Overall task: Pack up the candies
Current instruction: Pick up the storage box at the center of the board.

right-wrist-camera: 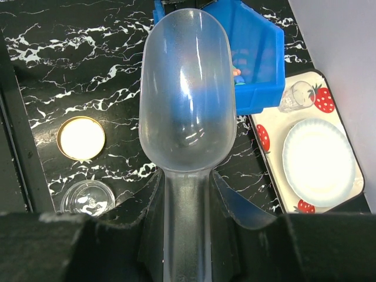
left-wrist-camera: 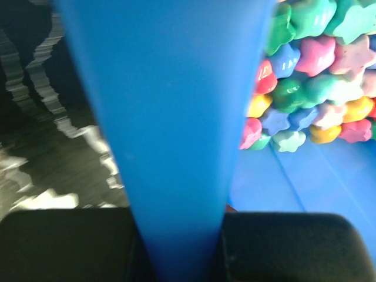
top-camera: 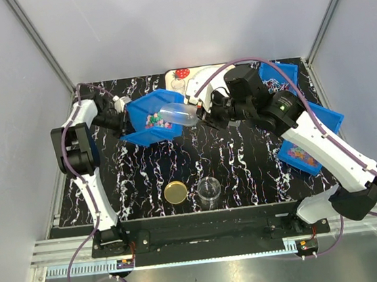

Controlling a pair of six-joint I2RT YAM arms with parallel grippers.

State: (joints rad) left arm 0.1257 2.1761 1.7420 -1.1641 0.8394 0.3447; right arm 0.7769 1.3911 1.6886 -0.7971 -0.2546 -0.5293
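The candies (top-camera: 151, 121) are small star-shaped sweets in mixed bright colours (left-wrist-camera: 314, 76), heaped in a blue bin (top-camera: 148, 133). My left gripper (top-camera: 124, 116) is shut on the bin's left wall (left-wrist-camera: 176, 147), which fills the gap between its jaws (left-wrist-camera: 179, 247). My right gripper (top-camera: 207, 113) is shut on the handle of a clear plastic scoop (right-wrist-camera: 188, 106). The scoop's bowl (top-camera: 179, 115) is empty and hovers at the bin's right side (right-wrist-camera: 255, 59), pointing towards the candies.
An open clear jar (top-camera: 209, 190) and its gold lid (top-camera: 176, 192) sit near the front of the marbled table. At the back is a strawberry-print tray (right-wrist-camera: 264, 138) with a white plate (right-wrist-camera: 320, 161) and a small glass (right-wrist-camera: 296, 94). More blue bins (top-camera: 305, 148) lie at the right.
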